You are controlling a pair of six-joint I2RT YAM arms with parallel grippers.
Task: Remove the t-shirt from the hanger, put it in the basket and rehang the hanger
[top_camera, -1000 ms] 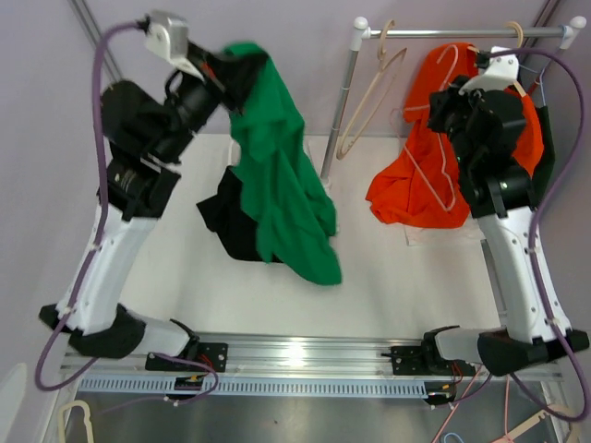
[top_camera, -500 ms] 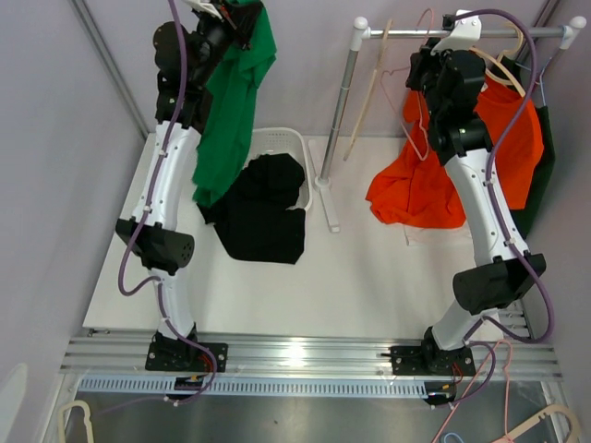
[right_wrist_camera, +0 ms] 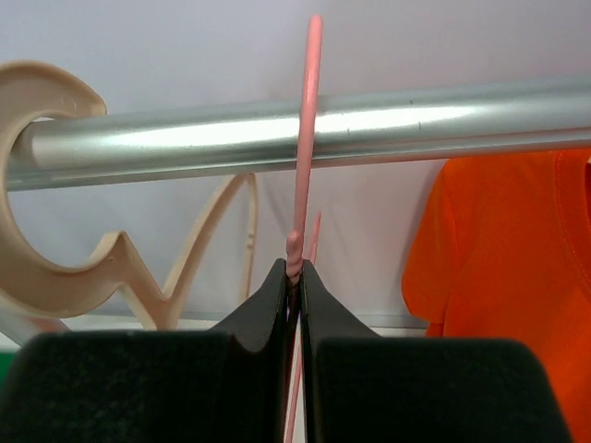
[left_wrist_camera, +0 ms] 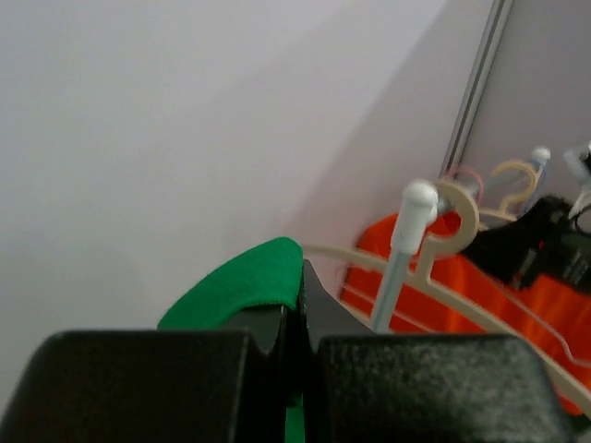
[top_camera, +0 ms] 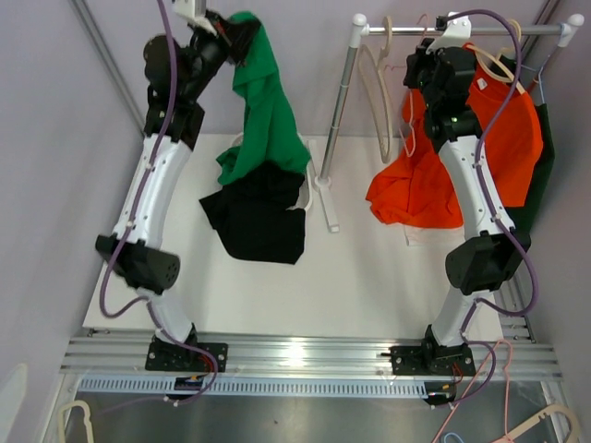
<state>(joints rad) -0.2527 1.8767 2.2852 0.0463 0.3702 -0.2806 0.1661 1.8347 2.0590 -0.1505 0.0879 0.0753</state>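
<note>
Green t-shirt [top_camera: 268, 120] hangs in the upper left of the top view, its lower end overlapping a black garment [top_camera: 259, 221] on the table [top_camera: 369, 277]. Left gripper [left_wrist_camera: 297, 281] is clenched on the shirt's top fold. Right gripper [right_wrist_camera: 295, 272], upper right, is pinched on a thin pink hanger [right_wrist_camera: 307, 120] at the metal rail [right_wrist_camera: 462, 115], beside an orange shirt [top_camera: 429, 189].
</note>
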